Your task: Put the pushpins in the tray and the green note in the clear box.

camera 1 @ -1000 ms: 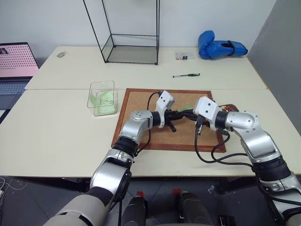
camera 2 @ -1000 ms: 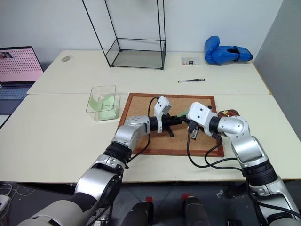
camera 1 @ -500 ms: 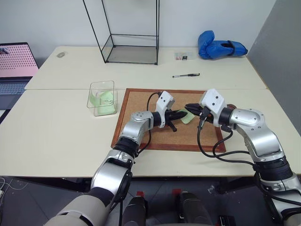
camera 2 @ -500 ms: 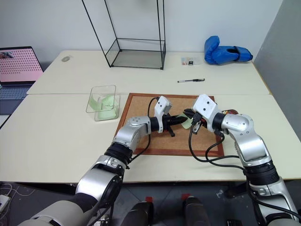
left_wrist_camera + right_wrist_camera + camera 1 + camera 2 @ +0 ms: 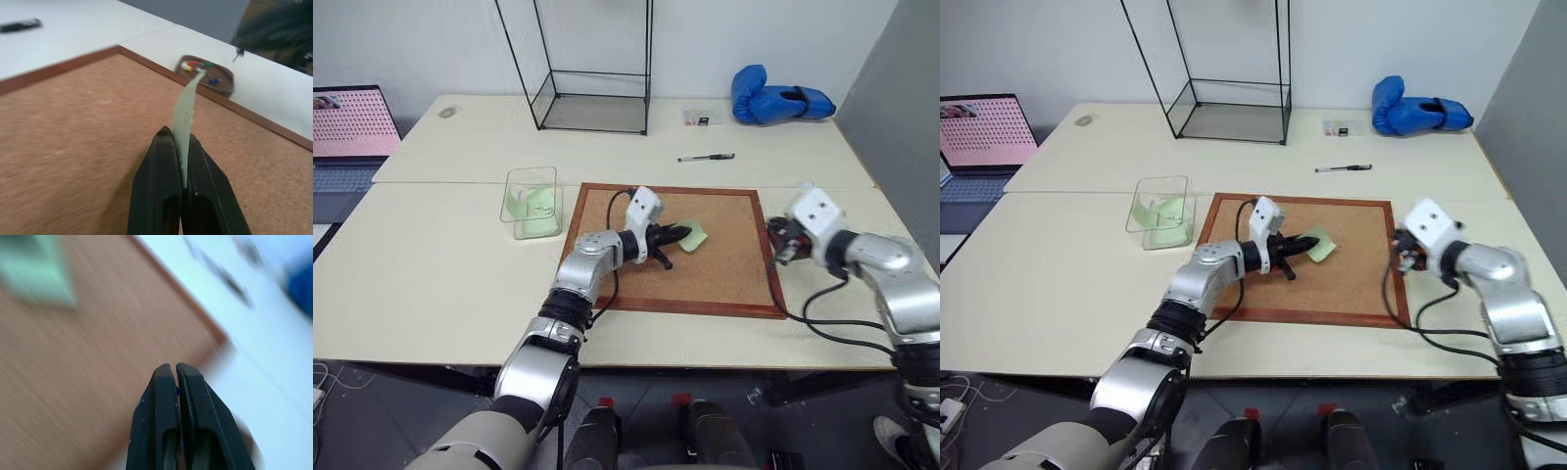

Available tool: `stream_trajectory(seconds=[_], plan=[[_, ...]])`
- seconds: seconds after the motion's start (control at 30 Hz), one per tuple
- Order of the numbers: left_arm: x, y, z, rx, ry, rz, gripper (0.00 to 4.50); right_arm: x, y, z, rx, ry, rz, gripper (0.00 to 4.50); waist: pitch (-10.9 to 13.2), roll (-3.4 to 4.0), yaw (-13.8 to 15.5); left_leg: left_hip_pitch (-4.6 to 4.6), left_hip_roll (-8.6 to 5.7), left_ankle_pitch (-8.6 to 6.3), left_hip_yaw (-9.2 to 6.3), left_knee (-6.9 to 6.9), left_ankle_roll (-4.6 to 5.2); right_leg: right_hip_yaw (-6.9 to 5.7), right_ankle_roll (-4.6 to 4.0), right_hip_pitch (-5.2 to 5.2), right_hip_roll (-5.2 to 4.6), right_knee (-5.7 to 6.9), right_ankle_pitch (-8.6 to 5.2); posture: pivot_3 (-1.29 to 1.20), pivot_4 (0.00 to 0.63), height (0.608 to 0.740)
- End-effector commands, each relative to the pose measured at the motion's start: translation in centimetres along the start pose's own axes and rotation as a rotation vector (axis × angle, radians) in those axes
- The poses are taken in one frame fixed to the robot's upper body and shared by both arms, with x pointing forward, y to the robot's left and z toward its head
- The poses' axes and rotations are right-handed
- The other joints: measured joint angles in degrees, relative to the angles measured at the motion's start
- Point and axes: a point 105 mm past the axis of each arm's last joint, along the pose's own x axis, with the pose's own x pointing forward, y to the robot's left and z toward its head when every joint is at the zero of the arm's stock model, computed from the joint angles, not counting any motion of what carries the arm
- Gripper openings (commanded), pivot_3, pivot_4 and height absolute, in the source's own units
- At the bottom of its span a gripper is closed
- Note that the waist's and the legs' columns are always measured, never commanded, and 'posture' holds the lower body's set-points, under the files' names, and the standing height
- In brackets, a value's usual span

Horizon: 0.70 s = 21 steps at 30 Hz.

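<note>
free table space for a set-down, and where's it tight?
Free: the near-left table, bordered by the clear box, the corkboard and the front edge; also the strip between wire-framed case and pen. Tight: the corkboard's right edge, where the right gripper hangs by the tray; the left gripper holds the green note mid-board.

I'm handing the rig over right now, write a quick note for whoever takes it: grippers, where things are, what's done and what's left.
Left gripper: shut on the green note, above the corkboard.
Right gripper: shut, over the board's right edge; a blue speck shows between its tips, possibly a pushpin, can't confirm.
Tray: on the table just past the board's right edge, with coloured pushpins in it.
Clear box: left of the board, holding green paper.
Left: carry the held note to the clear box; check the right gripper and the board for pins.
</note>
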Motion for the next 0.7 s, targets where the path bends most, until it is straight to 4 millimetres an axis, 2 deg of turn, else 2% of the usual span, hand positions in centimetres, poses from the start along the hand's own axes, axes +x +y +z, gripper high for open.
stream_trajectory(seconds=[0.03, 0.13, 0.27, 0.33, 0.4, 0.47, 0.5, 0.7], plan=[[0.3, -0.8, 1.6, 0.03, -0.05, -0.019, 0.09, -0.1, -1.4, -0.6, -0.111, 0.022, -0.074, 0.0, 0.0, 0.0, -0.3, 0.02, 0.01, 0.0, 0.01, -0.01, 0.0, 0.01, 0.0, 0.0, 0.01, 0.0, 0.0, 0.0, 0.15, 0.74], [0.2, -0.8, 1.5, 0.032, -0.049, -0.012, 0.09, 0.2, -1.6, -1.6, -0.128, 0.048, -0.096, 0.0, 0.0, 0.0, -0.4, 0.05, 0.04, 0.0, 0.02, -0.01, 0.0, 0.0, 0.0, 0.0, 0.03, 0.04, 0.0, 0.0, 0.15, 0.74], [0.1, -0.7, 1.7, 0.035, -0.051, -0.006, 0.09, 1.1, -1.7, -1.9, -0.107, 0.041, -0.112, 0.0, 0.0, 0.0, -0.4, 0.08, 0.05, 0.0, 0.04, 0.0, -0.01, 0.03, 0.0, 0.0, 0.05, 0.07, 0.0, 0.0, 0.15, 0.74], [0.1, -0.7, 1.7, 0.036, -0.052, -0.005, 0.0, 1.4, -1.7, -1.9, -0.094, 0.036, -0.114, 0.5, 0.0, 0.0, -0.4, 0.08, 0.05, 0.0, 0.05, 0.0, 0.0, 0.04, 0.01, 0.0, 0.05, 0.06, 0.0, 0.0, 0.15, 0.74], [0.1, -0.7, 1.8, 0.037, -0.053, -0.004, 0.0, 1.6, -1.7, -1.9, -0.087, 0.035, -0.112, 0.74, 0.0, 0.0, -0.3, 0.05, 0.04, 0.01, 0.02, 0.0, -0.01, 0.03, 0.0, 0.0, 0.05, 0.05, 0.0, 0.0, 0.15, 0.74], [0.1, -0.7, 1.8, 0.037, -0.054, -0.003, 0.0, 1.8, -1.7, -1.8, -0.071, 0.03, -0.111, 1.33, 0.0, 0.0, -0.2, 0.04, 0.03, 0.01, 0.02, 0.0, -0.01, 0.03, 0.0, 0.0, 0.04, 0.04, 0.0, 0.0, 0.15, 0.74], [0.1, -0.7, 1.9, 0.038, -0.054, -0.003, 0.0, 1.8, -1.7, -1.8, -0.067, 0.028, -0.11, 1.47, 0.0, 0.0, -0.2, 0.03, 0.02, 0.01, 0.02, 0.0, -0.01, 0.03, 0.0, 0.0, 0.04, 0.04, 0.0, 0.0, 0.15, 0.74], [0.1, -0.6, 2.1, 0.041, -0.059, 0.001, 0.0, 1.9, -2.1, -1.4, -0.058, 0.014, -0.125, 2.97, 0.0, 0.0, -0.3, 0.04, 0.02, 0.01, 0.02, 0.0, -0.01, 0.03, 0.01, 0.0, 0.04, 0.05, 0.0, 0.0, 0.15, 0.74]])
